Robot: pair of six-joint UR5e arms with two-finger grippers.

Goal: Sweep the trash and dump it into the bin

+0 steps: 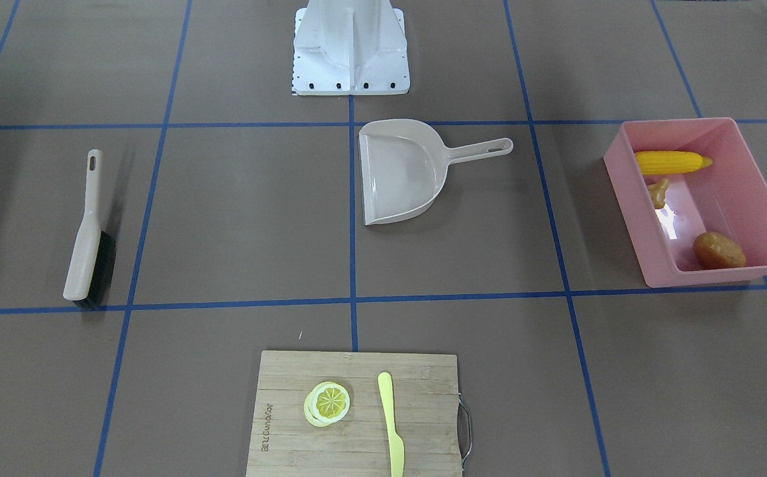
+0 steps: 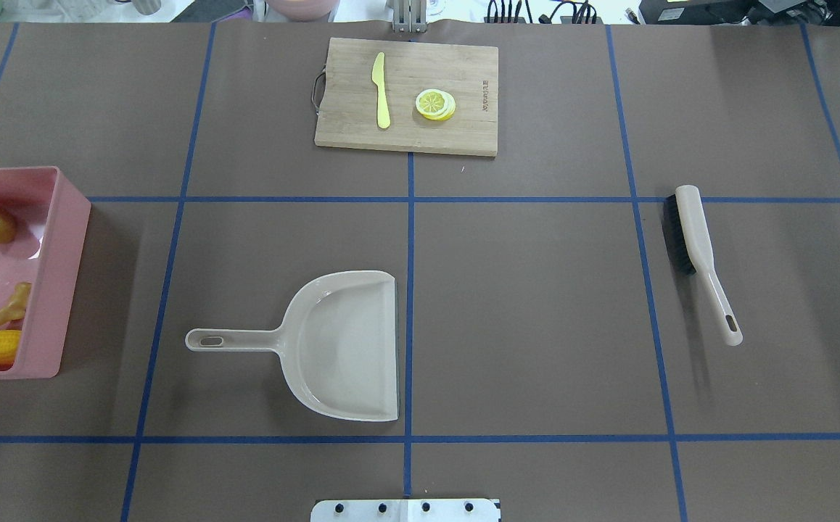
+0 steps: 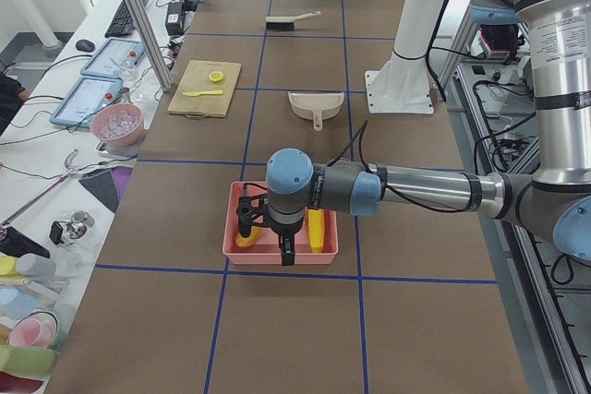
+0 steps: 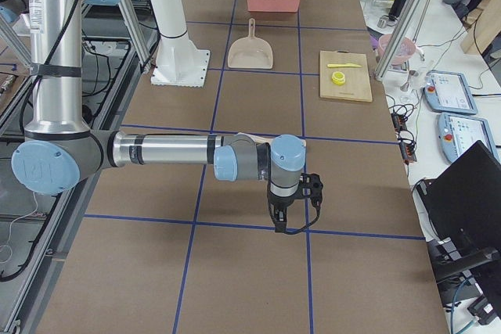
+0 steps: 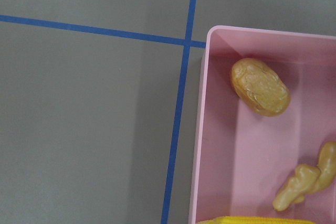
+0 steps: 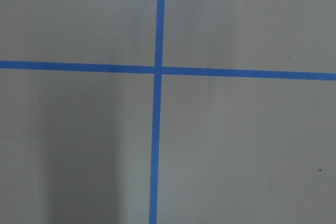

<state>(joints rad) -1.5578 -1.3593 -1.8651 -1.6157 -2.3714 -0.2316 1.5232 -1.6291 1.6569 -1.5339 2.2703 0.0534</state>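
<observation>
Left tool (image 3: 277, 248) hung over the bin (image 1: 635, 205), trash (image 1: 671, 162) inside; its opening, like the right tool's, we couldn't tell; we'd rise straight.

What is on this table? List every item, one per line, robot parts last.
bin: 1, pink, table end on the robot's left
corn cob: 1, yellow, in the bin
ginger root: 1, tan, in the bin
potato: 1, brown, in the bin
dustpan: 1, beige, table centre, empty
brush: 1, beige with black bristles, robot's right side
cutting board: 1, wood, far edge from the robot
lemon slice: 1 or a small stack, yellow, on the board
knife: 1, yellow, on the board
robot base: 1, white, near edge
left end effector: 1, black, above the bin
right end effector: 1, black, above bare table
</observation>
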